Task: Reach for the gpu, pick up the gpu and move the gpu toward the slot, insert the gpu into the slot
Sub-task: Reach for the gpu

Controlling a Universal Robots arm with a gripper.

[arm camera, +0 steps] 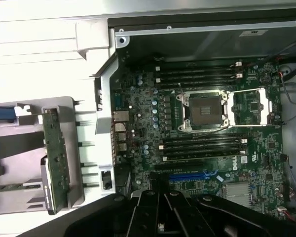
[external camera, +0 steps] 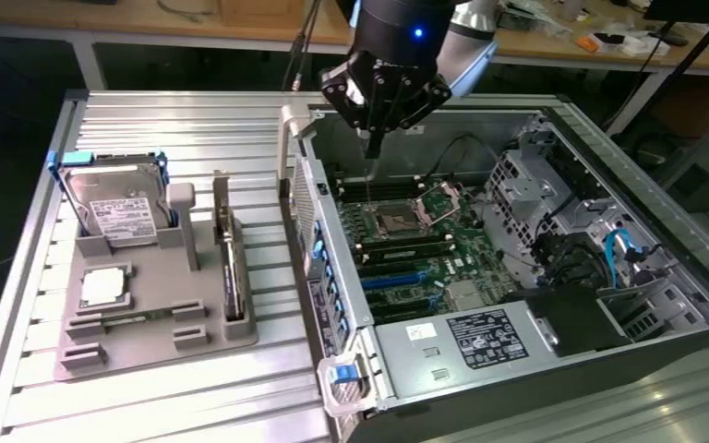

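1. The ribbed metal tabletop [external camera: 145, 120] carries everything. In the exterior view an open computer case [external camera: 687, 305] takes the 3 o'clock half, and a grey holder [external camera: 145, 341] sits toward 8 o'clock
2. The arm [external camera: 435, 32] enters from 12 o'clock and hangs upright over the far end of the case. Its wrist points straight down at the green motherboard [external camera: 453, 272], roughly above the processor socket [external camera: 394, 220] and not above the holder
3. The gpu [external camera: 232, 268] stands on edge in the holder, outside the case and near its side wall. Its long axis runs close to 12-to-6 in the exterior view, and nothing grips or touches it
4. The pincer [external camera: 373, 152] looks pressed together, with nothing pinched between its tips. It hovers clear of the board below. From it the gpu lies at about 7 o'clock and well apart, with the case wall standing between the two. By my reading the reach is at its very start
5. The slot [external camera: 394, 276], a blue strip on the motherboard, lies at about 3 o'clock from the gpu and at 6 o'clock from the pincer. Its long axis runs close to 9-to-3, nearly square to the card's present line, and it looks unoccupied
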